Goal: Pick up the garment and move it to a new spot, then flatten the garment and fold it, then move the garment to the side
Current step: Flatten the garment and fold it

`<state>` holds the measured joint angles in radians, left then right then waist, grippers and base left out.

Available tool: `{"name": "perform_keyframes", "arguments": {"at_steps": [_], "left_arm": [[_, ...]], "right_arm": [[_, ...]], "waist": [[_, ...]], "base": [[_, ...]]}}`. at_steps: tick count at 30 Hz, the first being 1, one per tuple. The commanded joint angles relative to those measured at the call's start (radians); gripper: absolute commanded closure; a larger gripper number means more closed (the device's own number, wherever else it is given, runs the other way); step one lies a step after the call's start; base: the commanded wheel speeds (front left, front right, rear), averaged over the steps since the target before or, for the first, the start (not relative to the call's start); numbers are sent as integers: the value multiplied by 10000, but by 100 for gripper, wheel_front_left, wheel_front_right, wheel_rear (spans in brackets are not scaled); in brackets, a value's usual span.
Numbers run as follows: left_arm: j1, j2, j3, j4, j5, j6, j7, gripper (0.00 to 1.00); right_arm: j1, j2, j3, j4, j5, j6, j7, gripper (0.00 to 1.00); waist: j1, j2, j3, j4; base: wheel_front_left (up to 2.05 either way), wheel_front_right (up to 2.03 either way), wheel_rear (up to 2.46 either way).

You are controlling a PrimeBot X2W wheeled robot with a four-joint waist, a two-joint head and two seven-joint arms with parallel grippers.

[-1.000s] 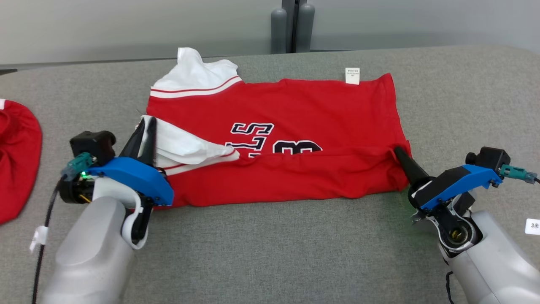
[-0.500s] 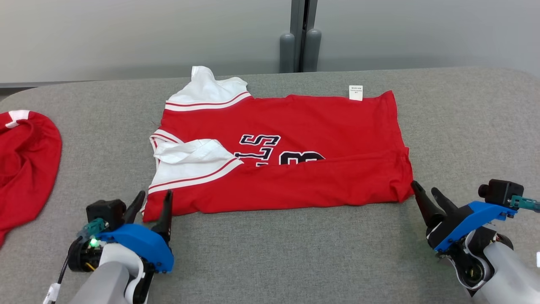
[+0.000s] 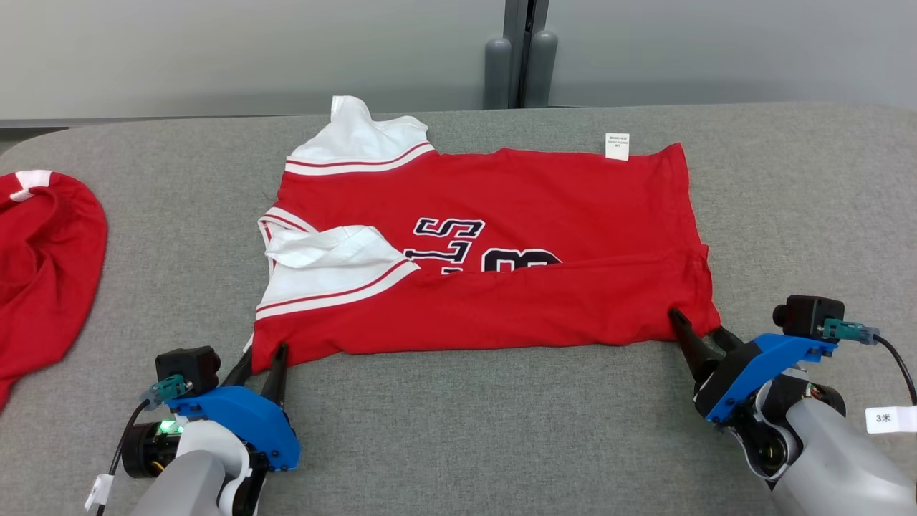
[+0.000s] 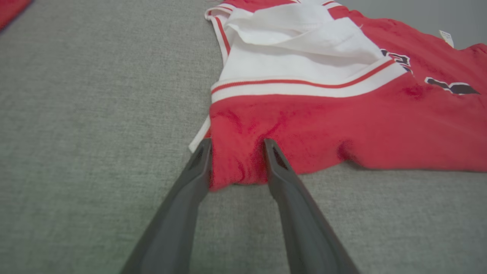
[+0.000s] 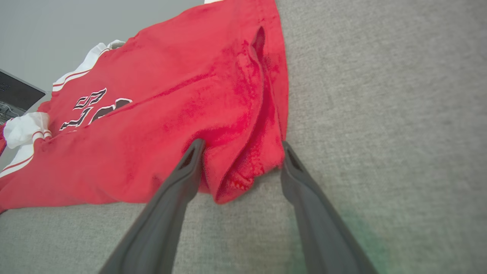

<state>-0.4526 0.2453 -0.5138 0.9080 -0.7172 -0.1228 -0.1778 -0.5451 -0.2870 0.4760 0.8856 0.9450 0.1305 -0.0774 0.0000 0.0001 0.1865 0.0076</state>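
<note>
Two near corners of the red jersey [image 3: 501,193] are the natural handholds. It lies mid-table, near edge folded up over the print, white sleeves toward 10 o'clock. Soft, light and limp, it would likely sag and crease unless both corners rise together. The left gripper [image 3: 263,355], at the jersey's 7 o'clock corner, has its jaws spread with the cloth between them, unpinched. The right gripper [image 3: 695,322], at 5 o'clock, stands wide astride the bunched hem corner. The grey felt-like tabletop [image 3: 458,430] looks grippy, so dragging may ruck the fabric. Another red cloth [image 3: 43,265] lies at 9 o'clock, and two grey posts [image 3: 519,68] stand at 12 o'clock before a plain wall.
</note>
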Motion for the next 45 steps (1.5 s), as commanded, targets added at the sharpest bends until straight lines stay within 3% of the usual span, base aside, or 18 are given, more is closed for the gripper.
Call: {"name": "perform_keyframes", "arguments": {"at_steps": [1, 2, 13, 19, 28, 37, 38, 39, 40, 45], "left_arm": [[-36, -62, 11, 88, -71, -10, -72, 100], [-51, -133, 51, 85, -163, -26, -144, 100], [923, 119, 525, -998, -323, -53, -843, 100], [2650, 338, 861, -2676, -156, 493, -876, 100], [5187, 612, 1119, -4968, -399, 1469, -770, 100], [6121, 810, 963, -6211, -389, 2059, -247, 100], [6115, 823, 931, -6260, -342, 2106, -211, 90], [6088, 817, 930, -6316, -287, 2130, -256, 25], [6051, 802, 957, -6357, -270, 2181, -303, 0], [5678, 885, 1112, -6668, 16, 2220, -592, 0]], "right_arm": [[-130, 92, 31, 62, -7, 5, -51, 81], [-125, 142, 33, 80, 82, 5, -99, 100], [923, 27, 319, -849, 760, 5, -854, 100], [2312, -311, 410, -2022, 1178, 5, -862, 100], [4567, -899, -290, -3523, 1334, 5, -355, 100], [5849, -662, -1475, -4361, 771, 5, 534, 100], [5886, -601, -1624, -4403, 633, 3, 591, 68], [5933, -530, -1751, -4448, 496, 5, 658, 1], [5969, -438, -1889, -4483, 364, 3, 713, 0], [5760, -189, -2685, -4910, -794, 5, 524, 0]], "waist": [[0, -1, -2, 6], [0, -1, -34, 29], [0, -1, -987, 272], [0, -1, -1410, 396], [0, -1, -1673, 359], [0, -1, -1638, 358], [0, -1, -1642, 348], [0, -1, -1645, 345], [0, -1, -1656, 341], [0, -1, -1773, 289]], "base": [[0, 0, 0], [0, 0, 0], [0, 0, 0], [0, 0, 0], [0, 0, 0], [0, 0, 0], [0, 0, 0], [0, 0, 0], [0, 0, 0], [0, 0, 0]]}}
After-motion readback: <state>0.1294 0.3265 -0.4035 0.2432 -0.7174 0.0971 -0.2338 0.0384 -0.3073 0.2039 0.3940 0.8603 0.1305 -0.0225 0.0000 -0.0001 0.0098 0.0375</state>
